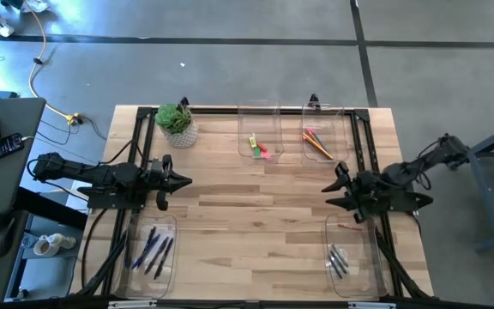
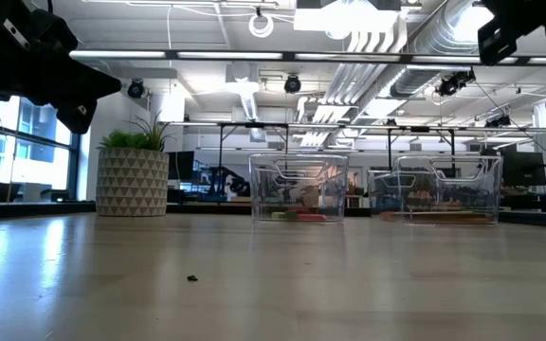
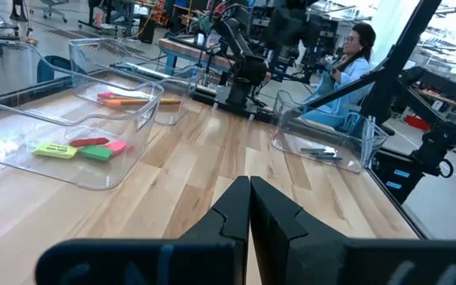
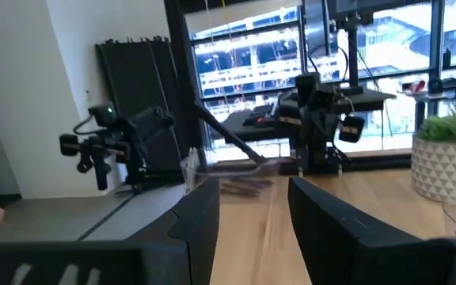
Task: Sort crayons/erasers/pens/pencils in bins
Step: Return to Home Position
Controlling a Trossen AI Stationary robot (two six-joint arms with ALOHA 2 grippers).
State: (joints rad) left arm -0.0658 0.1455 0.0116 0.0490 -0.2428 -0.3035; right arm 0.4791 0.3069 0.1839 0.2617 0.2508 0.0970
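Robotics lab: exposed ceiling ducts [image 2: 415, 38], taped concrete floor [image 1: 230, 69], black-framed workbenches [image 2: 349, 128], big windows [image 4: 252, 47].
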